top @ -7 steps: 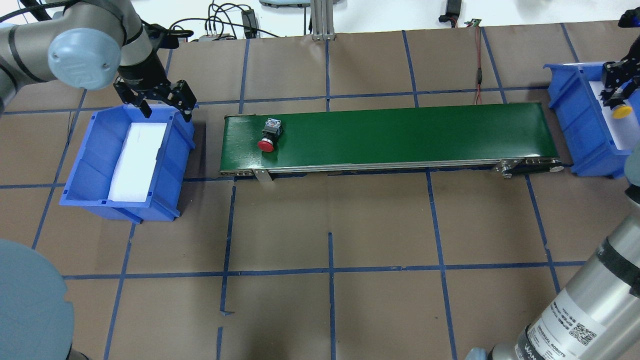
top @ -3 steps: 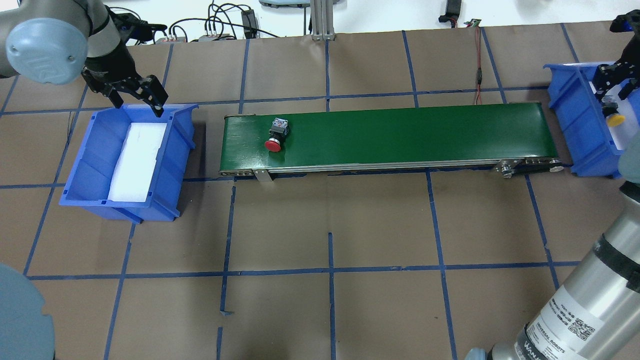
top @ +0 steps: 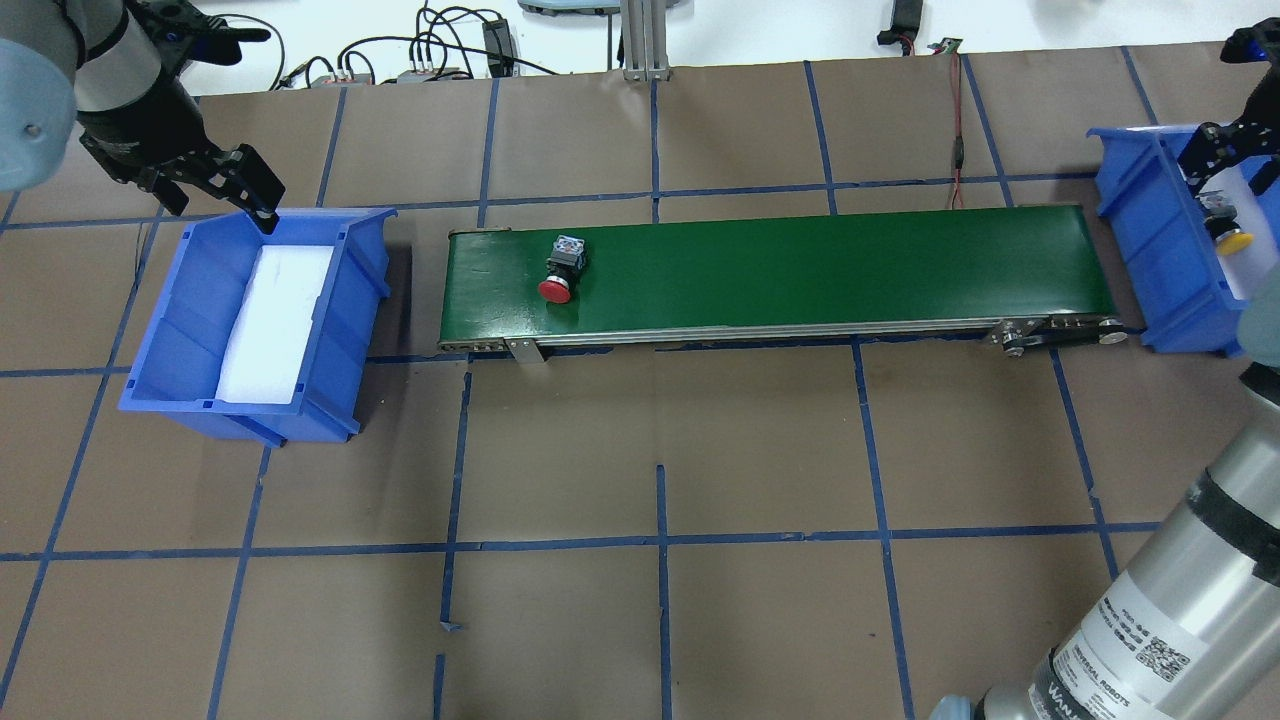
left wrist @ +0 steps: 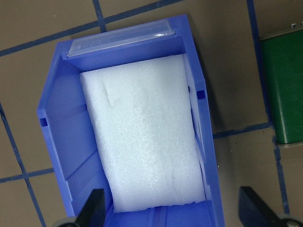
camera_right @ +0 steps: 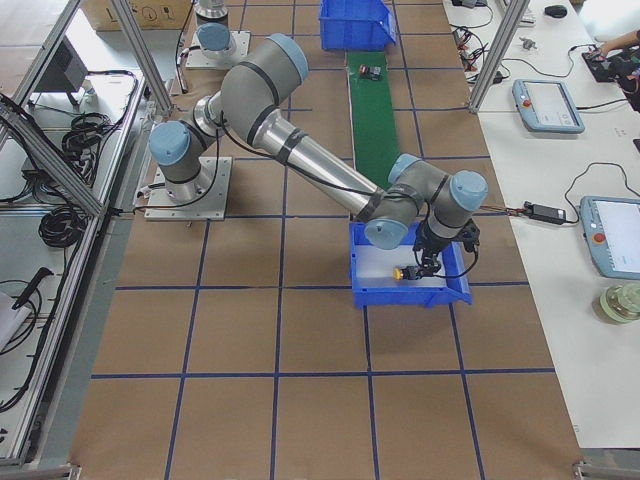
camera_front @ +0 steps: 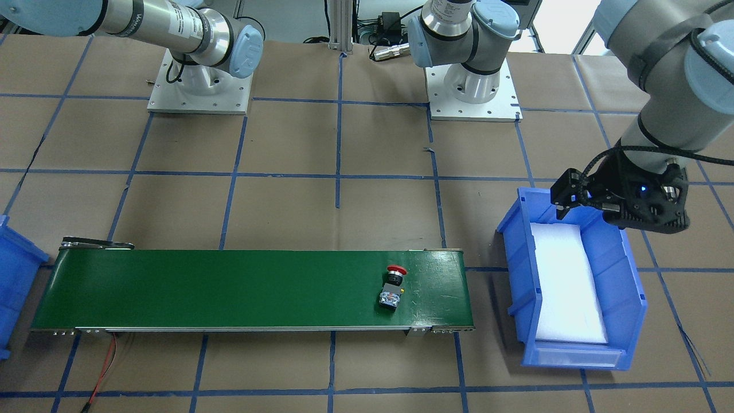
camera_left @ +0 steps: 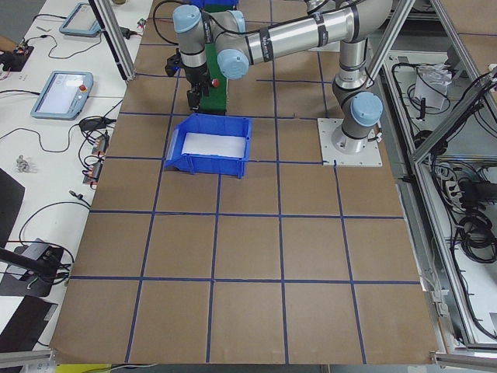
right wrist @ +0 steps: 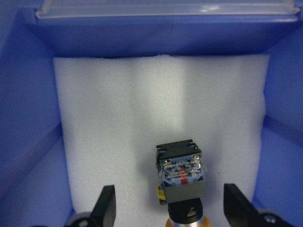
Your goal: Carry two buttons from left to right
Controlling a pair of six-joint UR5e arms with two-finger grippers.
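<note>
Buttons look rigid, light; pinch red button (top: pixel 561 268) by its boxy block, not slick cap. Your left gripper (top: pixel 220 195) gapes empty, right gripper (right wrist: pixel 171 204) wide around yellow button (right wrist: pixel 181 171).

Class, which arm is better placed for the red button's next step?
Probably right: the red button lies on the belt leading to the right bin, where the right end effector hangs open above the yellow button.

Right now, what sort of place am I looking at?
Probably a robotics lab or test cell: two robot arms bolted to a tape-gridded table, a green conveyor belt, and control tablets on the side bench.
</note>
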